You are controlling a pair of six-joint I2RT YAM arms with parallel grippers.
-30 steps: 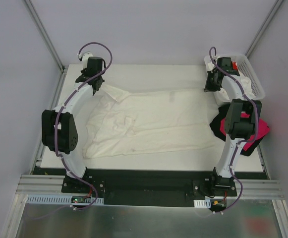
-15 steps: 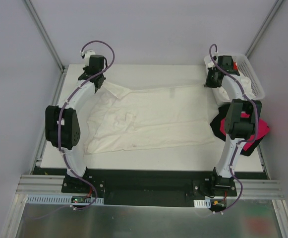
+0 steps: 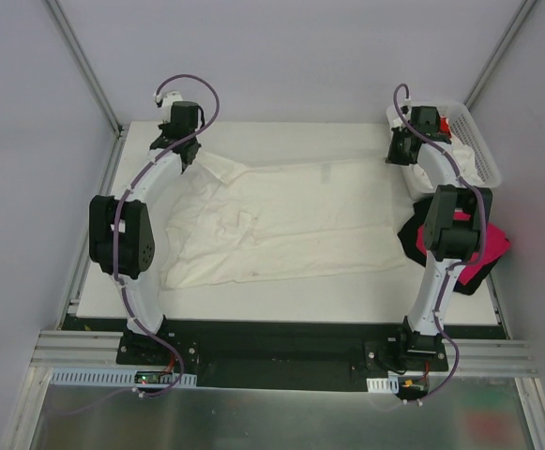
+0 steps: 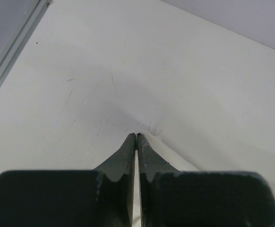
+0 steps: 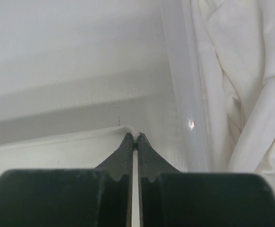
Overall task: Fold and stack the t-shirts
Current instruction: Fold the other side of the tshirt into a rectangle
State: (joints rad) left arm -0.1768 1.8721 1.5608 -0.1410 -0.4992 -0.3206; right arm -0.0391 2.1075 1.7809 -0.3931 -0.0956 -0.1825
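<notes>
Left pincer (image 4: 136, 136) and right pincer (image 5: 133, 136) apparently pinch cream t-shirt (image 3: 291, 220) corners.

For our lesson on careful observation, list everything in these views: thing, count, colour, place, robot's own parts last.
table: one, white, under everything
spread t-shirt: one, cream-white, flat across the middle
pink t-shirt: one, magenta, bunched at the right edge
black t-shirt: one, black, bunched with the pink one
basket: one, white lattice, far right corner
cloth in basket: count unclear, cream-white, red patch showing
left gripper: one, black, shut on the spread t-shirt's far left corner
right gripper: one, black, shut on its far right corner
</notes>
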